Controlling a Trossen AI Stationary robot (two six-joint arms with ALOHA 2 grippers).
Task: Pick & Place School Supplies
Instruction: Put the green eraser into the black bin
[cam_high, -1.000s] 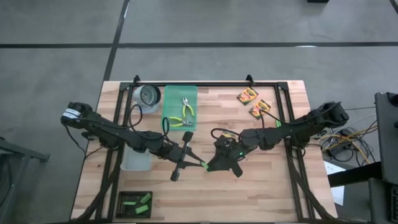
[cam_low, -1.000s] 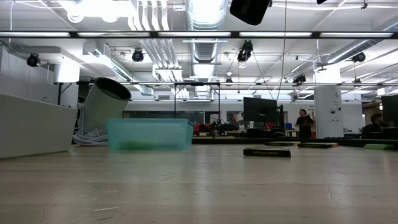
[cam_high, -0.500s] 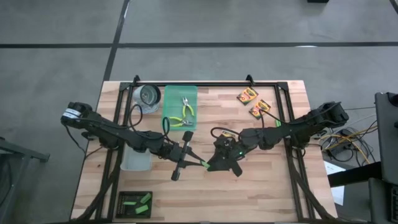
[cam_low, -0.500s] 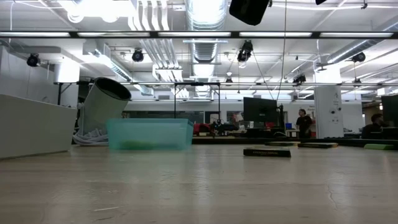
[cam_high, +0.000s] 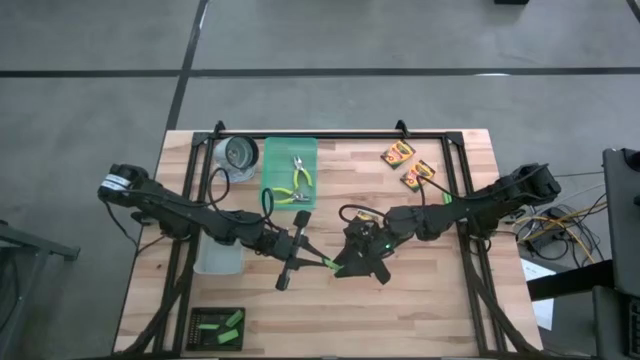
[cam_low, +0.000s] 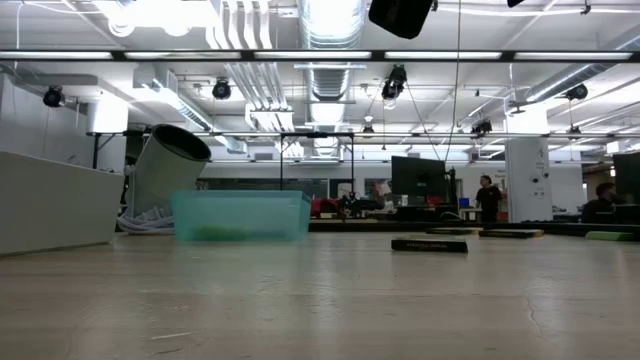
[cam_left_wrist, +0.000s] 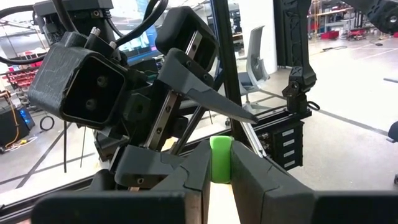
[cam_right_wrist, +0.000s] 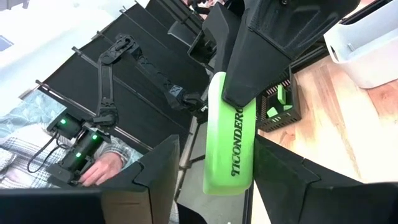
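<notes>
Both arms meet over the middle of the wooden counter (cam_high: 430, 300), their tips nearly touching above the planks. The left claw (cam_left_wrist: 219, 163) is pinched narrow on a bright green block (cam_high: 328, 265), which the right wrist view shows to be an eraser printed with the word TICONDEROGA (cam_right_wrist: 231, 138). In the left wrist view the block stands upright between that claw's two dark fingers (cam_left_wrist: 191, 171), clamped on both sides.

The right claw (cam_right_wrist: 214, 163) faces it from the other side. Its fingers (cam_right_wrist: 283, 171) stand apart on either side of the eraser, with a visible gap between only one finger and the green surface, so the eraser is in the left claw's grip alone.

At the back of the counter a teal tray (cam_high: 272, 150) holds two pliers with yellow-green handles (cam_high: 297, 182). Just beside the tray on its left a tilted metal can (cam_high: 240, 153) lies near the rear rail, and the low view shows the same can (cam_low: 165, 170) leaning next to the teal tray's wall (cam_low: 240, 215).

Two yellow-orange crayon boxes (cam_high: 408, 163) lie close together near the back right corner; a third (cam_high: 367, 221) sits just behind the right arm's wrist. A clear plastic bin (cam_high: 218, 258) sits under the left arm. At the front left corner a small black crate (cam_high: 217, 326) holds more green blocks.
</notes>
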